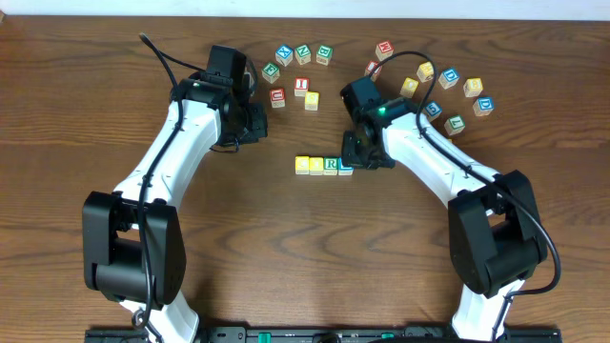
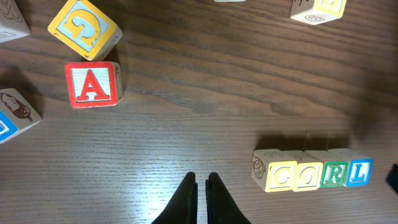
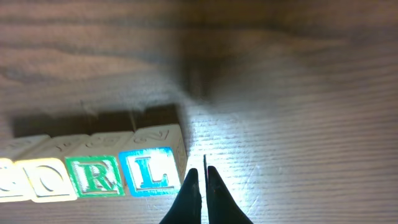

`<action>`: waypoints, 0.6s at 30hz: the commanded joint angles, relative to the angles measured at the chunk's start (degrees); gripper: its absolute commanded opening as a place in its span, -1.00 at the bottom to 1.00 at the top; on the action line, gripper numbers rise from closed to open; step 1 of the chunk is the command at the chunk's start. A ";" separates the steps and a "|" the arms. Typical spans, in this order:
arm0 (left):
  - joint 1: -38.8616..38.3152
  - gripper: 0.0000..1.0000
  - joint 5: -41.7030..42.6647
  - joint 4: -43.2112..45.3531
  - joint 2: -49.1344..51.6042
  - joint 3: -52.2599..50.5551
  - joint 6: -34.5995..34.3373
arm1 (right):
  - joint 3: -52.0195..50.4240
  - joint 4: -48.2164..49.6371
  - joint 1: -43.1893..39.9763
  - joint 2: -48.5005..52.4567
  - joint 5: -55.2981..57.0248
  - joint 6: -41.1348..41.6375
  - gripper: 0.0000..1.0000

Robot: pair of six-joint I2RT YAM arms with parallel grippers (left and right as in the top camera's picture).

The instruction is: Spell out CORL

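A row of letter blocks stands at the table's middle: yellow C (image 1: 303, 165), yellow O (image 1: 316, 165), green R (image 1: 331, 165) and blue L (image 1: 345, 166). In the left wrist view they read C (image 2: 281, 176), O (image 2: 307, 176), R (image 2: 333, 175), L (image 2: 359, 172). In the right wrist view the R (image 3: 95, 177) and L (image 3: 145, 172) sit side by side. My right gripper (image 3: 201, 175) is shut and empty, just right of the L block. My left gripper (image 2: 201, 182) is shut and empty, left of the row.
Several loose letter blocks lie at the back: a red A (image 2: 92, 84) and a yellow block (image 2: 84, 29) near the left gripper, a cluster (image 1: 301, 53) behind the middle, and another cluster (image 1: 450, 81) at the back right.
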 commanded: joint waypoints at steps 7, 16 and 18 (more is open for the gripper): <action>0.11 -0.85 -0.79 -0.04 -1.05 0.09 -0.31 | -2.23 1.57 0.61 0.44 -1.03 1.33 -0.96; 0.11 -0.85 -0.79 0.24 -1.05 0.09 -0.31 | -2.25 3.74 1.49 0.46 -1.03 1.33 -0.94; 0.11 -0.85 -0.79 0.24 -1.05 0.09 -0.31 | -2.27 3.91 1.75 0.46 -1.01 1.36 -0.93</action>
